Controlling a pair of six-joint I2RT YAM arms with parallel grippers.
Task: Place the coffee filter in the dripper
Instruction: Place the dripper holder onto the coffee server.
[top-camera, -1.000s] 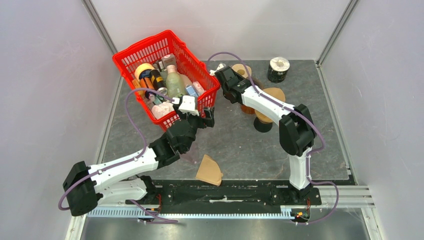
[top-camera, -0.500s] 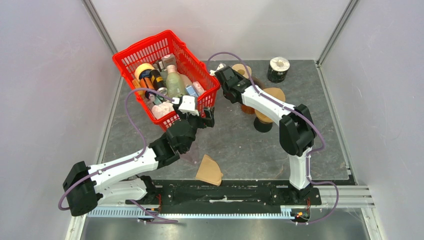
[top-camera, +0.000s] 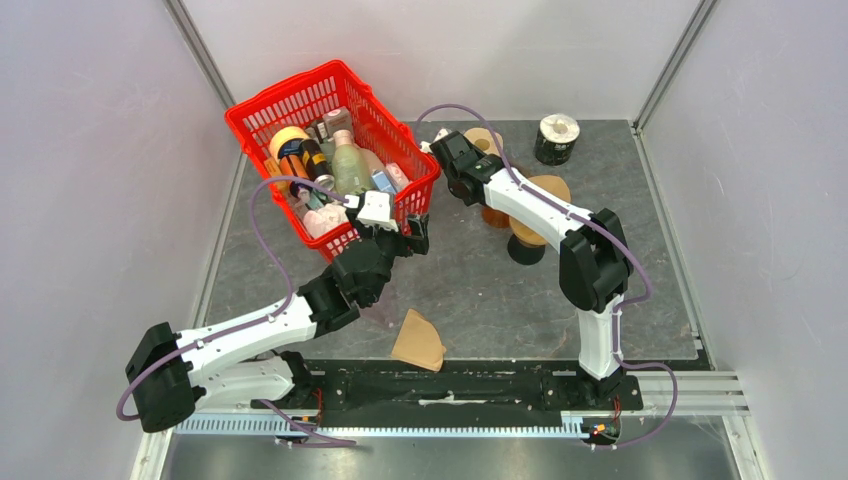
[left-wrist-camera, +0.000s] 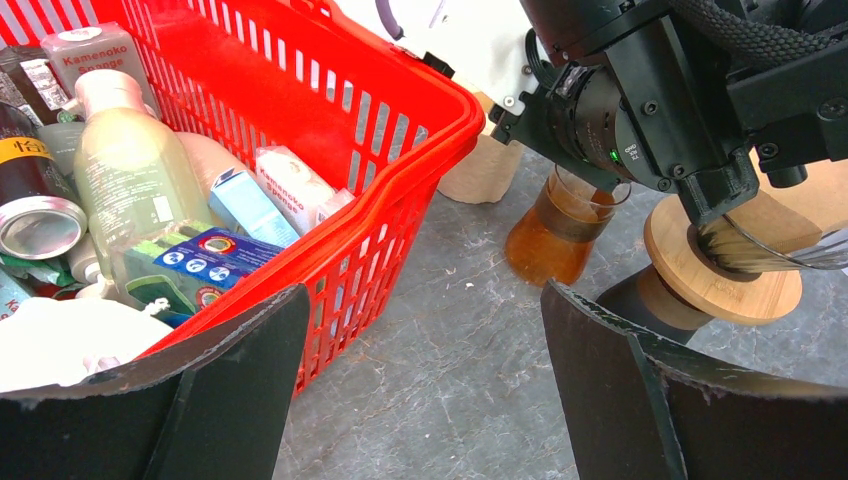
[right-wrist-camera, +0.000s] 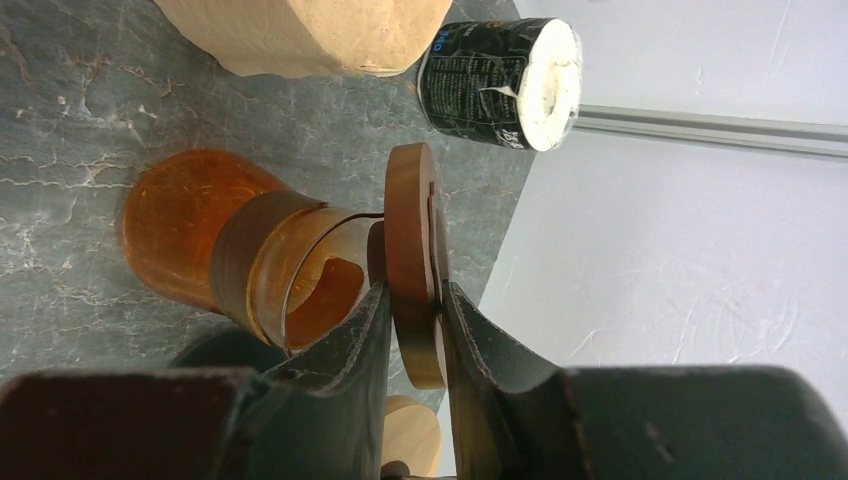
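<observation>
The right gripper (right-wrist-camera: 418, 297) is pinched on the dripper (right-wrist-camera: 408, 200) by its wooden ring, beside the carafe (right-wrist-camera: 190, 240), likely to steady it. The filter (top-camera: 418, 341) lies flat at the near edge of the table (top-camera: 480, 290), untouched. The left gripper (left-wrist-camera: 422, 300) hangs by the basket (left-wrist-camera: 440, 110), jaws wide apart, seemingly free for the pick.

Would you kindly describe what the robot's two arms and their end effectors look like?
The left arm and right arm both have glossy white links between bulky black joint housings, with a thin purple cable looping along each. The left end effector and right end effector each carry two broad matte black fingers. A small green light glows on the right wrist's black housing.
</observation>
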